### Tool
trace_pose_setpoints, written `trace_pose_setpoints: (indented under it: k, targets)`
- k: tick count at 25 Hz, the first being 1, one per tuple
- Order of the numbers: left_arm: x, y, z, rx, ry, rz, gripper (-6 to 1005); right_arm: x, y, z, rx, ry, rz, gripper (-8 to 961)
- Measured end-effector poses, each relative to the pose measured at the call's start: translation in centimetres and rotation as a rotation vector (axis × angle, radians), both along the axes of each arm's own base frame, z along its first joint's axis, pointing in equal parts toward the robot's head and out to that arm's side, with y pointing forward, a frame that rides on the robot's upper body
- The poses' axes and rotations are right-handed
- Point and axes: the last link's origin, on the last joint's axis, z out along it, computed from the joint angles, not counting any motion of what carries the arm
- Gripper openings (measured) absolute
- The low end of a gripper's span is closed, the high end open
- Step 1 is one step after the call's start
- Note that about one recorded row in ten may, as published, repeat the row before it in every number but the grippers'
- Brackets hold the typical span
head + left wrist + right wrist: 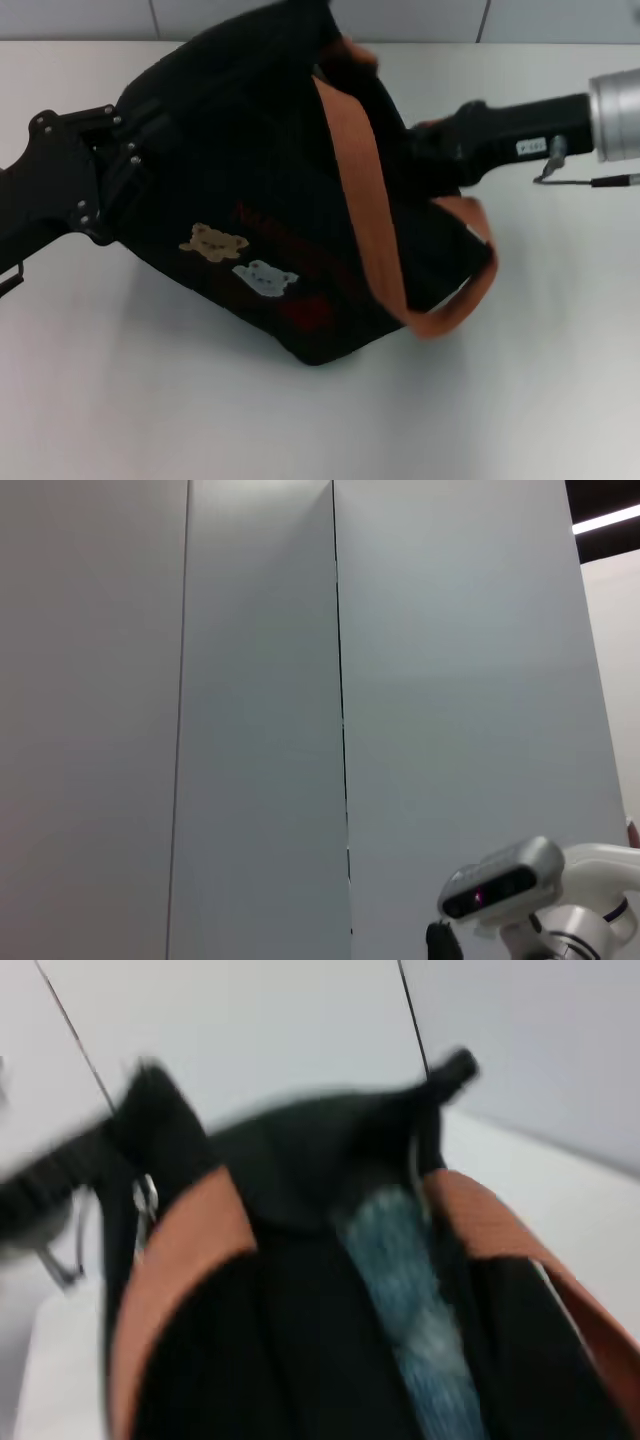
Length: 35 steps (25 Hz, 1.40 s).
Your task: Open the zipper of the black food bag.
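Note:
The black food bag (250,180) is held up at a tilt over the white table, with bear patches (213,241) and a red label (305,312) facing up. Orange-brown straps (365,190) run across it. My left gripper (115,170) is pressed against the bag's left end. From the right, my right gripper (425,150) reaches into the bag's top by the straps, fingers hidden. In the right wrist view the bag (300,1340) fills the picture; a blue-grey strip (405,1270) shows between the black flaps along the zipper line. A small silver metal piece (146,1200) hangs at one end.
The white table (520,380) spreads in front of and right of the bag. A tiled wall (420,15) closes off the back. A thin cable (570,180) hangs under my right arm. The left wrist view shows only wall panels (250,700) and my right arm with its wrist camera.

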Motion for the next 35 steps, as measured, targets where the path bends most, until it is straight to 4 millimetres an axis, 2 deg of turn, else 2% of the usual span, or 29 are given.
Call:
trace_pose_setpoints:
  k: [1, 5, 6, 7, 9, 10, 11, 13, 15, 16, 19, 21, 24, 25, 26, 27, 30, 31, 32, 35]
  targets:
    - [0.0, 0.0, -0.1, -0.001, 0.002, 0.003, 86, -0.5, -0.4, 0.7, 0.0, 0.081, 0.013, 47]
    - [-0.5, 0.2, -0.4, -0.005, 0.019, 0.042, 87, -1.2, -1.3, 2.3, 0.004, 0.218, 0.04, 51]
    - [-1.1, 0.2, -0.7, -0.011, 0.038, 0.089, 87, -1.1, -1.9, 3.4, 0.027, 0.302, 0.052, 52]
    - [-1.1, 0.2, -0.7, -0.011, 0.038, 0.089, 87, -1.1, -1.9, 3.4, 0.027, 0.302, 0.052, 53]
    - [-1.6, 0.2, -1.0, -0.015, 0.048, 0.122, 86, -0.4, -2.5, 4.6, 0.082, 0.383, 0.06, 56]
    - [-2.6, 0.0, -1.5, -0.021, 0.062, 0.182, 86, 0.0, -2.8, 5.3, 0.123, 0.425, 0.071, 57]
    - [-3.0, -0.2, -1.7, -0.024, 0.066, 0.211, 86, 1.2, -3.7, 6.4, 0.199, 0.485, 0.08, 58]
    - [-4.1, -0.6, -2.3, -0.025, 0.074, 0.281, 77, 1.9, -4.1, 6.8, 0.231, 0.503, 0.085, 60]
    - [-4.7, -0.6, -3.0, -0.022, 0.071, 0.343, 73, 3.1, -5.0, 7.0, 0.263, 0.518, 0.079, 127]
    - [-5.1, -0.3, -3.8, -0.021, 0.057, 0.396, 73, 4.2, -5.7, 6.9, 0.281, 0.522, 0.058, 161]
    - [-4.9, 0.0, -4.5, -0.023, 0.04, 0.416, 77, 5.3, -6.4, 6.6, 0.296, 0.521, 0.035, 276]
    - [-3.9, 0.7, -5.8, -0.048, 0.019, 0.409, 87, 6.7, -7.6, 6.0, 0.318, 0.509, 0.014, 373]
    - [-3.4, 0.8, -6.1, -0.061, 0.01, 0.389, 102, 7.5, -8.6, 5.5, 0.316, 0.488, 0.019, 502]
    - [-3.2, 0.6, -5.9, -0.06, 0.001, 0.371, 107, 7.8, -9.2, 5.1, 0.299, 0.469, 0.039, 534]
    - [-3.3, -0.2, -4.9, -0.044, -0.011, 0.329, 128, 8.2, -10.6, 4.2, 0.243, 0.423, 0.1, 566]
    - [-3.3, -0.2, -4.9, -0.044, -0.011, 0.329, 149, 8.2, -10.6, 4.2, 0.243, 0.423, 0.1, 598]
    - [-4.0, -2.1, -2.4, -0.017, 0.047, 0.227, 211, 8.6, -12.4, 2.7, 0.146, 0.367, 0.181, 694]
    - [-4.6, -3.7, -1.0, -0.046, 0.12, 0.158, 232, 8.6, -13.0, 2.0, 0.107, 0.35, 0.208, 763]
    - [-4.6, -3.7, -1.0, -0.046, 0.12, 0.158, 253, 8.6, -13.3, 1.5, 0.081, 0.343, 0.225, 833]
    - [-5.3, -5.8, 0.2, -0.134, 0.196, 0.072, 315, 8.2, -13.8, 0.1, 0.032, 0.334, 0.257, 832]
